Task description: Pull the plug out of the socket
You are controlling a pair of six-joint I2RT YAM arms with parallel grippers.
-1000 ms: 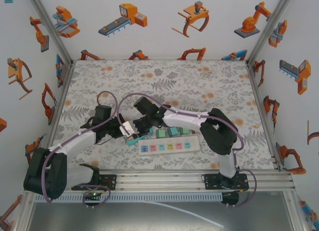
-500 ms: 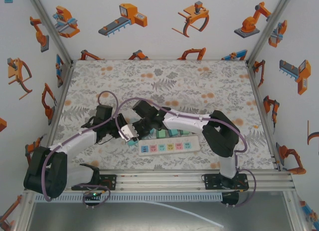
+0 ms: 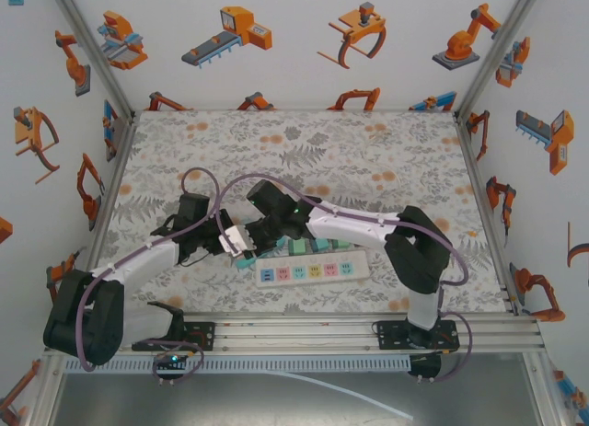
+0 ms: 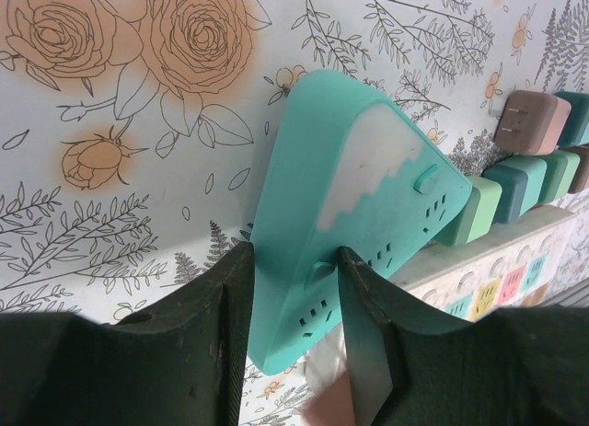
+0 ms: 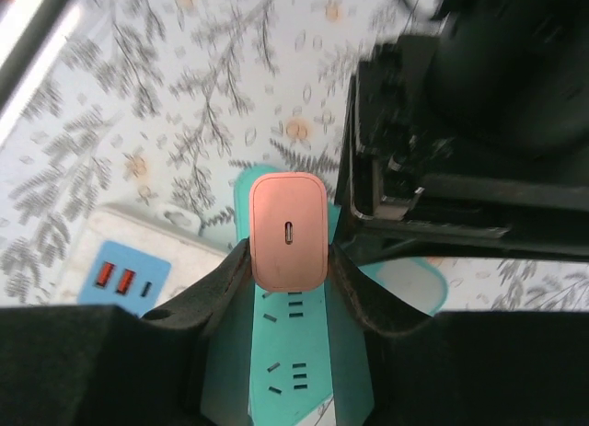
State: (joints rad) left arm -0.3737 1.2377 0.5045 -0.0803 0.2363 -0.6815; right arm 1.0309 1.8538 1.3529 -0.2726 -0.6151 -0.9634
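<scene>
The far half of the table (image 3: 368, 150) lay bare, open to approach from above and from either side; the near centre was crowded. There the left gripper (image 4: 293, 288), clamped on the teal socket (image 4: 350, 196), met the right gripper (image 5: 288, 270), clamped on the pink plug (image 5: 288, 231); no gap lay between them. The white strip (image 3: 313, 270) and its row of adapters (image 4: 515, 159) blocked the side just beside the socket; walls (image 3: 55, 95) closed left, right and rear.

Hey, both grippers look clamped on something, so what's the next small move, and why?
Probably draw the right gripper straight back, away from the teal power strip, while the left gripper holds it. The right is shut on the pink plug, which is already clear of the strip's face; the left is shut on the strip, bracing it.
</scene>
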